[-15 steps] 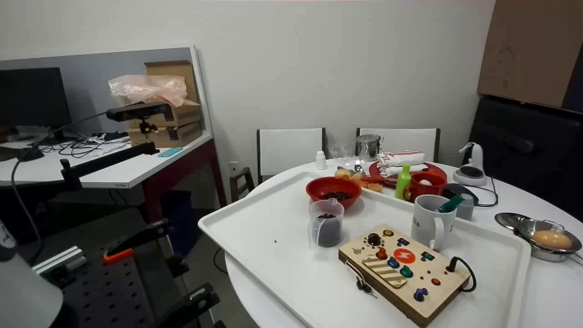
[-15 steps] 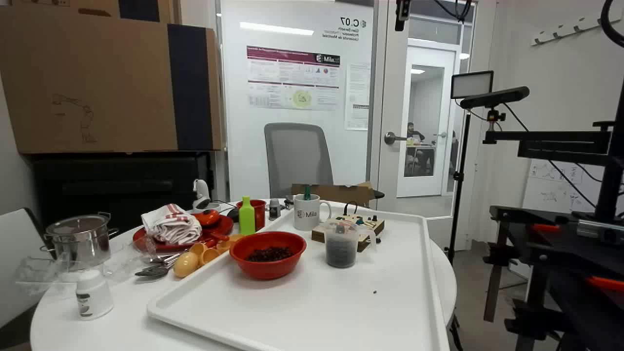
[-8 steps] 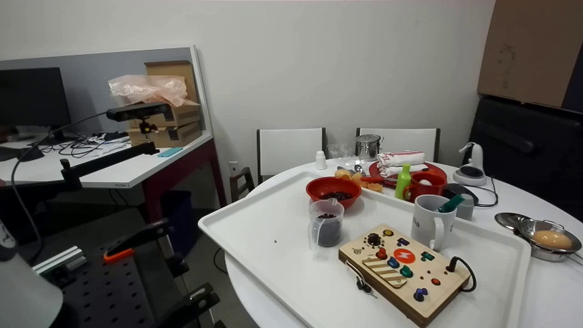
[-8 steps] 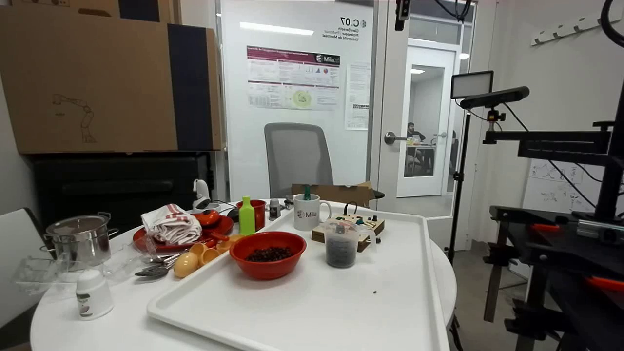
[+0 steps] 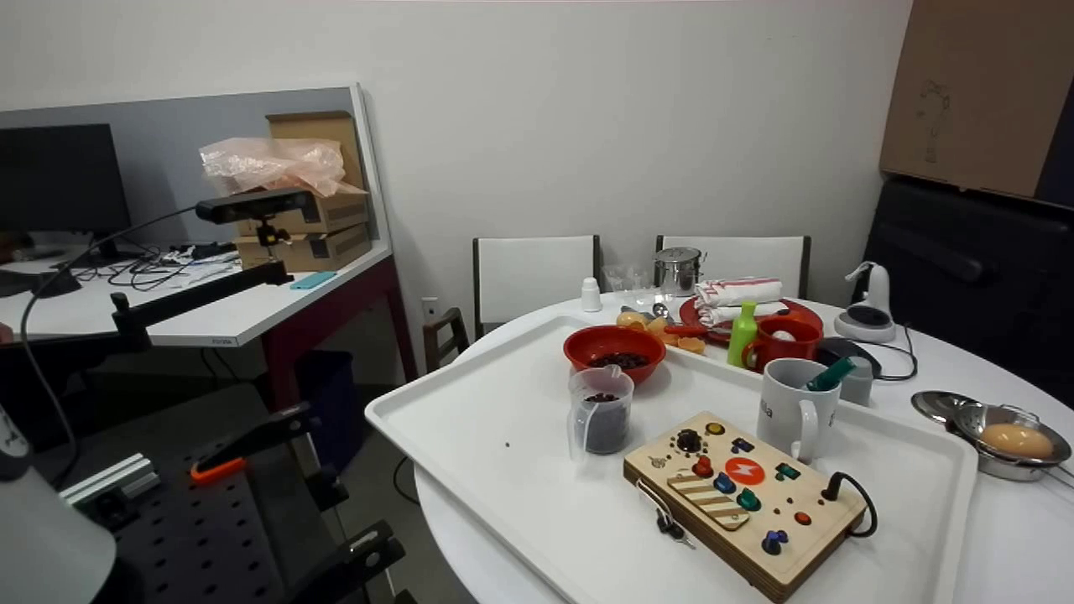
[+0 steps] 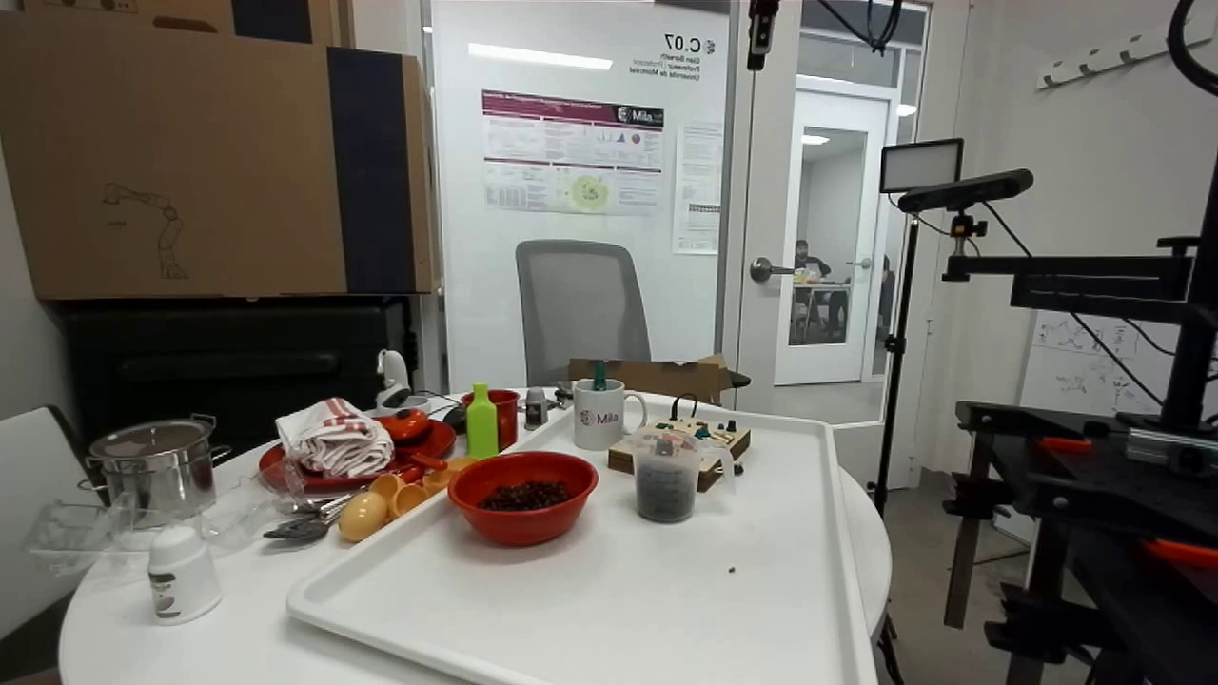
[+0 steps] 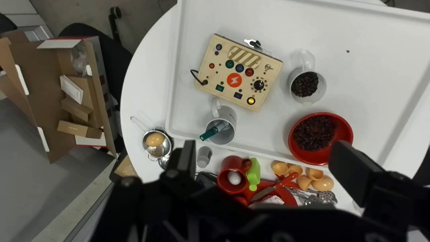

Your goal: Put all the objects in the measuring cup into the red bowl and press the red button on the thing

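The translucent measuring cup (image 5: 602, 428) stands upright on the tray, with dark pieces (image 7: 305, 84) inside. It also shows in another exterior view (image 6: 666, 490) and the wrist view (image 7: 320, 95). The red bowl (image 6: 519, 529) beside it holds many dark pieces (image 7: 310, 134) and shows in the wrist view (image 7: 309, 158). The light-wood board (image 5: 755, 445) lies near the cup, with a larger red button (image 7: 249, 72) and a smaller red one (image 7: 211, 66). My gripper (image 7: 265, 158) is open and empty, high above the table, its fingers wide apart.
A white mug (image 7: 228, 116) with a green marker stands on the tray (image 5: 470, 495). A single dark piece (image 7: 348, 51) lies on the tray. Beyond the tray edge are a red mug (image 7: 231, 164), green bottle (image 7: 254, 171), eggshells (image 7: 304, 182), a steel pot (image 6: 157, 471) and a strainer (image 5: 1007, 445).
A dark arm part at the top edge of an exterior view has moved slightly left and down. The cup, bowl and board have not moved.
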Robot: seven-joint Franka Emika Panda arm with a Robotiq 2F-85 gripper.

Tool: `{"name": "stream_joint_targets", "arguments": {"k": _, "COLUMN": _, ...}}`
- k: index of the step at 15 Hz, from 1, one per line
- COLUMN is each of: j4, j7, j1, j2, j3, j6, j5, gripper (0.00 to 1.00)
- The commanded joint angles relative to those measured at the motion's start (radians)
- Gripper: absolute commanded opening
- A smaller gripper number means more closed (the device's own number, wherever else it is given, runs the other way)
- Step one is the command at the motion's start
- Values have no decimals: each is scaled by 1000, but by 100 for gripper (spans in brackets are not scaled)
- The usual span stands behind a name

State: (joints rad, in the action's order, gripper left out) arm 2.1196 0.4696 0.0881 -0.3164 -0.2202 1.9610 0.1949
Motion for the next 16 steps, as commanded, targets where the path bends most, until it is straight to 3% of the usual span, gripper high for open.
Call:
{"name": "stream_joint_targets", "arguments": {"k": 1, "j4": 28, "j7": -48, "j1": -8, "j2": 56, "j3": 59, "j6": 110, "j5": 65, "gripper": 100}}
{"name": "stream_joint_targets", "arguments": {"k": 3, "j4": 28, "j7": -83, "j1": -9, "j2": 107, "j3": 89, "j6": 117, "j5": 93, "gripper": 100}}
{"name": "stream_joint_targets", "arguments": {"k": 9, "j4": 34, "j7": -187, "j1": -11, "j2": 261, "j3": 141, "j6": -8, "j5": 176, "gripper": 100}}
{"name": "stream_joint_targets", "arguments": {"k": 13, "j4": 47, "j7": -170, "j1": -12, "j2": 341, "j3": 142, "j6": -63, "j5": 130, "gripper": 100}}
{"name": "stream_joint_targets", "arguments": {"k": 16, "j4": 83, "j7": -157, "j1": -10, "j2": 369, "j3": 144, "j6": -23, "j5": 139, "gripper": 100}}
